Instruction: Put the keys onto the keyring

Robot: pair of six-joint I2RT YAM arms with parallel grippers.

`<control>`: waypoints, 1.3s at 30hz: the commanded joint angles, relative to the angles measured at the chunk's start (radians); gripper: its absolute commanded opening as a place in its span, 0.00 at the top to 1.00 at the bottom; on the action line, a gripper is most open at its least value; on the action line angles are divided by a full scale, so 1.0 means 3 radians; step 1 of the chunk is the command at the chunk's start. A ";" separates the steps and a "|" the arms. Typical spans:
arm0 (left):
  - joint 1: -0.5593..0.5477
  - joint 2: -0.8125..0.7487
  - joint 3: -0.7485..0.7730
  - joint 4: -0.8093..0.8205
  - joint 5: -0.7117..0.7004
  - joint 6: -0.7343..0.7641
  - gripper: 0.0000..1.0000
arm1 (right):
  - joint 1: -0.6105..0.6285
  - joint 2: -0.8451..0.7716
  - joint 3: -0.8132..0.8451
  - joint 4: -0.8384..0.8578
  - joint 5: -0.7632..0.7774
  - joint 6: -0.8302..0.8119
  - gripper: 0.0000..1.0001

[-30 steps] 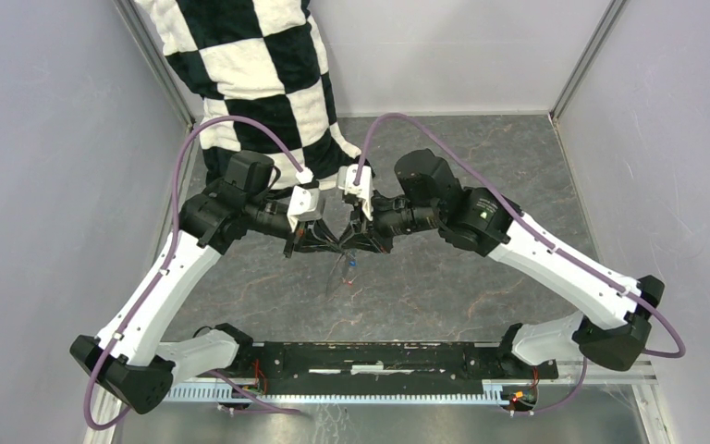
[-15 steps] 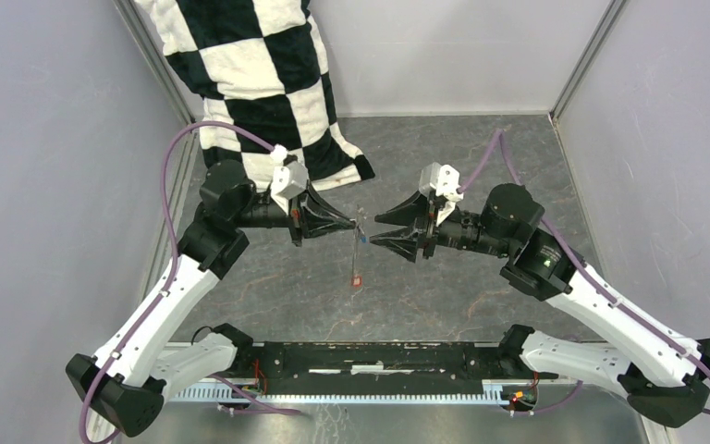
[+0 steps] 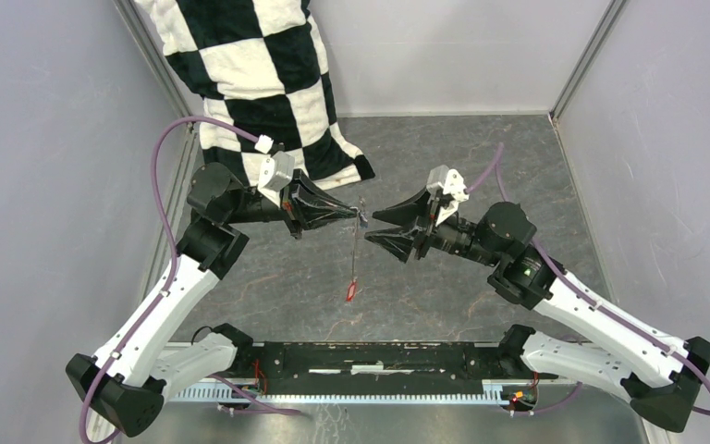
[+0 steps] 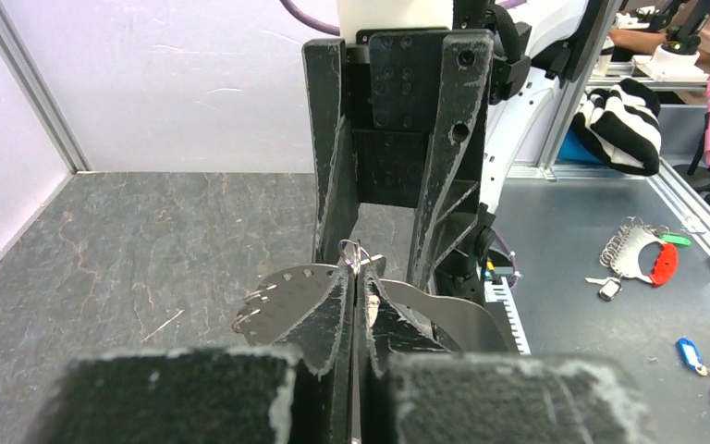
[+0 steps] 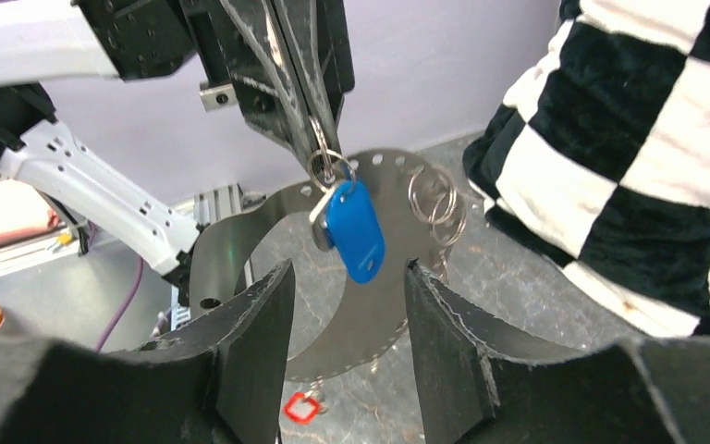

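Right gripper [image 3: 372, 228] just popped open and backed off toward 3 o'clock, so the blue key [image 5: 354, 229] now hangs off the keyring [image 5: 240, 236] that the left gripper [image 3: 358, 219] keeps pinched mid-air, with the red key [image 3: 351, 293] dangling at 6, so both look threaded to me.

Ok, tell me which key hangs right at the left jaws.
The blue key: it hangs just under the tips of the shut left jaws. The red key dangles well below it.
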 commanded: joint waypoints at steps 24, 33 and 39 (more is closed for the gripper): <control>-0.0002 -0.0157 -0.0003 0.0150 -0.0195 -0.0143 0.98 | -0.0001 0.0194 -0.0025 0.0865 0.0057 0.0265 0.74; -0.0001 -0.0230 -0.0025 0.0036 -0.0256 0.0046 0.98 | -0.0002 0.0017 -0.0029 0.0571 0.0031 0.0121 1.00; -0.0005 -0.0228 -0.0048 0.0062 -0.0275 0.0087 0.98 | -0.0002 -0.0027 -0.0016 0.0299 -0.0218 0.0135 1.00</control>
